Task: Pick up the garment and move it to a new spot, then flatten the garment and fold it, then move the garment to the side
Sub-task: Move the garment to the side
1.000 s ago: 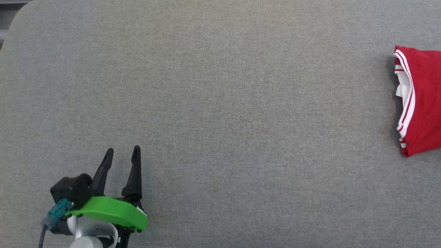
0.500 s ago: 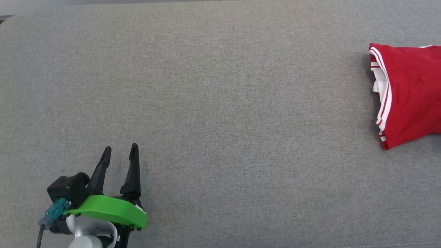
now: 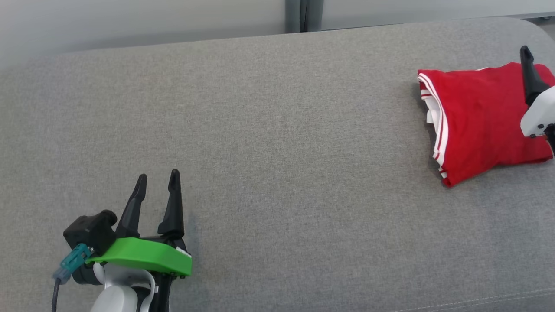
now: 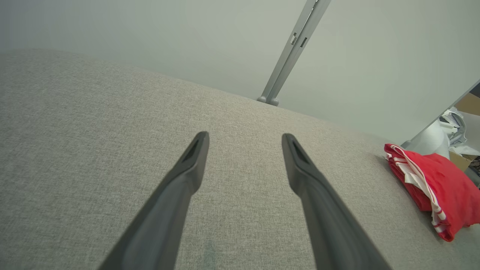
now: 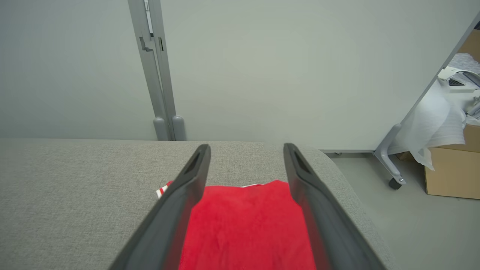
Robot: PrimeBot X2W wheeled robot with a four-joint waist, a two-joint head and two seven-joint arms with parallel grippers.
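The garment (image 3: 477, 117) is red with white stripes along one edge and lies folded at the far right of the grey cloth surface (image 3: 277, 130). It also appears in the left wrist view (image 4: 438, 187) and the right wrist view (image 5: 243, 225). My left gripper (image 3: 158, 175) is open and empty at the lower left, far from the garment, its fingers spread over bare cloth (image 4: 244, 135). My right gripper (image 5: 246, 146) is open just above the garment, holding nothing. One of its fingers (image 3: 530, 76) rises at the right edge of the head view.
The surface ends in a rounded corner beside the garment, with floor (image 5: 393, 225) beyond. A pale wall panel with a grey post (image 3: 303, 15) stands behind the far edge. A cardboard box (image 5: 453, 172) and white foam wrap (image 5: 435, 123) sit off to the right.
The head camera has tilted and turned, so the far edge, the wall and more of the garment now show. The right gripper's finger has come into view. Both grippers stay open.
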